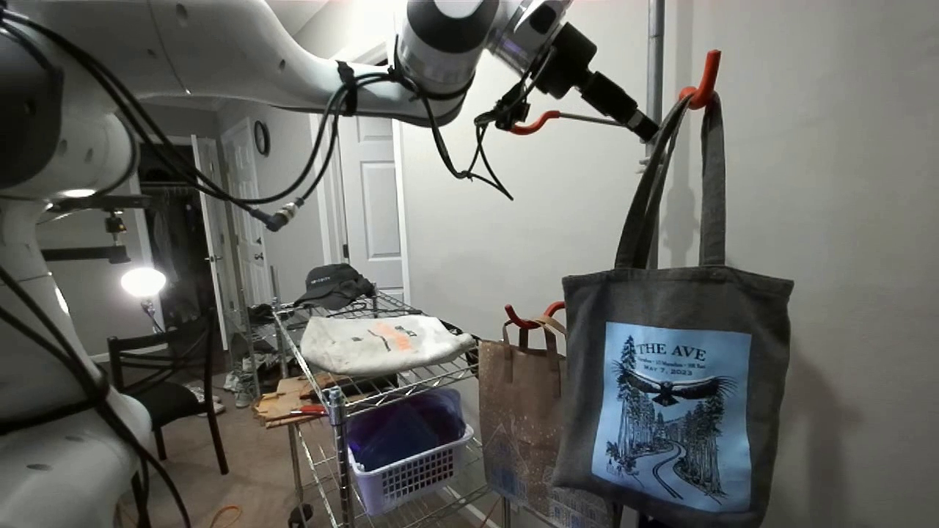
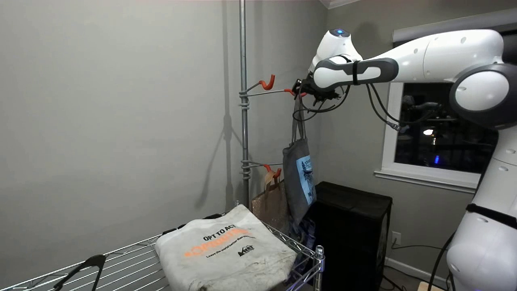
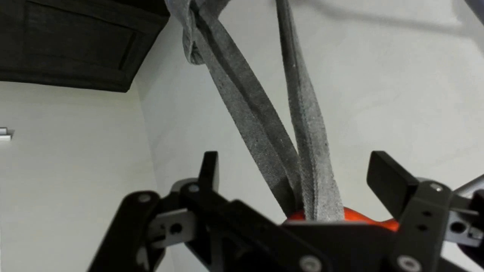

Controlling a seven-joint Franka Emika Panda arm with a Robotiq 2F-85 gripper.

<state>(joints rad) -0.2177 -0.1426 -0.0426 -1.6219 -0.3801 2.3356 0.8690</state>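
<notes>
Pincer (image 1: 647,130) near gray tote straps (image 1: 712,192)

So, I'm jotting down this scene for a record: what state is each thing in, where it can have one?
Black two-finger robot hand: open, not closed on the grey cloth straps.
Dark grey cloth tote bag: hanging by those straps from a red-tipped metal hook.
Brown printed carrier bag: hanging by its handles, partly hidden.
White printed canvas bag: lying on chrome wire shelving, smudged.
Lavender plastic basket: holding purple contents.
Round white lamp: lit.

Curved red hook (image 1: 706,82) carries dark-grey cloth tote (image 1: 675,403); at hook's eight o'clock, silver wire shelf (image 1: 336,414) carries off-white canvas bag (image 1: 385,345).
</notes>
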